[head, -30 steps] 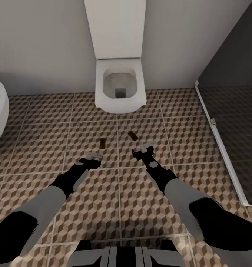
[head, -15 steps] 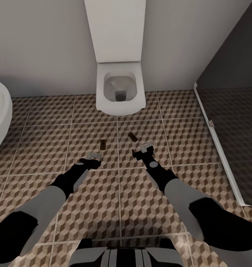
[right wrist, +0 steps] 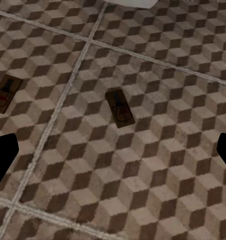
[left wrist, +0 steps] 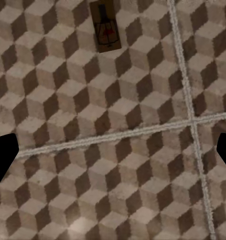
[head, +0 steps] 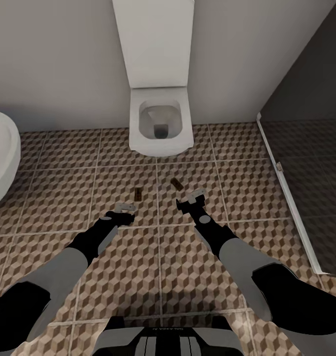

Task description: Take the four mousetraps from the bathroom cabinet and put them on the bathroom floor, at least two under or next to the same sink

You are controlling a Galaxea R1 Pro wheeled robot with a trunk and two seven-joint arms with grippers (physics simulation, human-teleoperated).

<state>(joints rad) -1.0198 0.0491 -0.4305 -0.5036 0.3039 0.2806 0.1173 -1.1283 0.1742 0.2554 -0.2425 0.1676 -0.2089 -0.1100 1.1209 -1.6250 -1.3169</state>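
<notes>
Two mousetraps lie flat on the cube-patterned bathroom floor [head: 54, 198] in front of the toilet. One mousetrap [head: 138, 195] is just beyond my left gripper [head: 124, 209]; it also shows as a brown board with a red mark [left wrist: 105, 31] in the left wrist view. The other mousetrap [head: 176, 183] lies just beyond my right gripper [head: 190, 200] and appears again [right wrist: 119, 107] in the right wrist view, with the first trap [right wrist: 4, 92] off to its side. Both grippers hang open over the tiles, holding nothing. The cabinet is out of view.
A white toilet [head: 159, 121] stands against the grey wall straight ahead. A white rounded fixture [head: 1, 153] sits at the left edge. The dark glass shower enclosure [head: 306, 163] with its white base rail closes off the right side.
The head view has drawn back slightly, so the toilet and both traps sit a little farther off. Both arms hold the same pose and the traps have not moved on the tiles.
</notes>
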